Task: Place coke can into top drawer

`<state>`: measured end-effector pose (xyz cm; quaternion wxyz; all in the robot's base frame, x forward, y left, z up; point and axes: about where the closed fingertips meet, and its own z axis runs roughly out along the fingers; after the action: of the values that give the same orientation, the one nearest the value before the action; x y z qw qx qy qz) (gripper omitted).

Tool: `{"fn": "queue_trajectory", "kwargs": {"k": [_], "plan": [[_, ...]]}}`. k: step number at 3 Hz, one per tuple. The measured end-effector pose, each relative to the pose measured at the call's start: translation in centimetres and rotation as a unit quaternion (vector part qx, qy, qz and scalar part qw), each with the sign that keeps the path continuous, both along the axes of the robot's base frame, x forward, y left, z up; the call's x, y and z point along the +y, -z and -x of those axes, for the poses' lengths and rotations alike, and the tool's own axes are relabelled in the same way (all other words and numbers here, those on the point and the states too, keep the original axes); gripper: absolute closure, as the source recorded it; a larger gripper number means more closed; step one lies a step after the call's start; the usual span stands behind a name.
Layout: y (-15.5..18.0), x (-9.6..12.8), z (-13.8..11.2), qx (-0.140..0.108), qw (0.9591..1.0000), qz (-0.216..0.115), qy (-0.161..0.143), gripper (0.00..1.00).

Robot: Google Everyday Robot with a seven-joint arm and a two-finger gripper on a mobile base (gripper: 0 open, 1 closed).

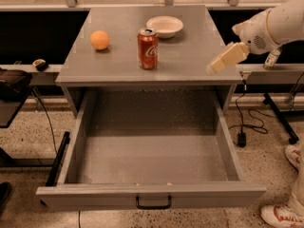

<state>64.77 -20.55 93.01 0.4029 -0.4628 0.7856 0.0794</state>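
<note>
Grey metal makes up the one cabinet (190, 63) in the camera view, and on its flat top stands one coke can (147, 48), upright, red with white script and a silver lid, near the middle of the surface. Taking that can as the marker: one orange ball (99, 40) lies to its left on the same top, apart from it; one white bowl (165, 26) sits just behind it and slightly to the right, not touching it; one top drawer (152, 194) is pulled fully out in front of and below it, its speckled inner walls showing, with one small black handle (153, 203) centred on the front panel. One gripper (228, 57), cream-coloured, hangs well to the right of the can at about the can's height, over the right edge of the cabinet top, at the end of one white arm (275, 25) that reaches in from the right. The gripper is clear of the can and touches nothing that can be made out; it is fully open. Two white shoes with red trim show far right of the can on the speckled floor, the nearer shoe (280, 215) by the drawer's front corner and the other (294, 154) further back.
</note>
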Motion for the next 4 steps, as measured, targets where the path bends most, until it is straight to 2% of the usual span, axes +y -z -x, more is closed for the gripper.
{"fn": "queue_trajectory", "kwargs": {"k": [1, 2, 3, 4], "plan": [[0.4, 1.4, -3.9, -0.032, 0.9955, -0.089, 0.006, 0.00], [-2.3, 5.4, -5.8, -0.079, 0.9842, -0.156, -0.024, 0.00], [-4.5, 10.9, -7.2, -0.109, 0.9774, -0.172, -0.056, 0.00], [-3.9, 16.5, -9.2, -0.104, 0.9772, -0.165, -0.083, 0.00]]}}
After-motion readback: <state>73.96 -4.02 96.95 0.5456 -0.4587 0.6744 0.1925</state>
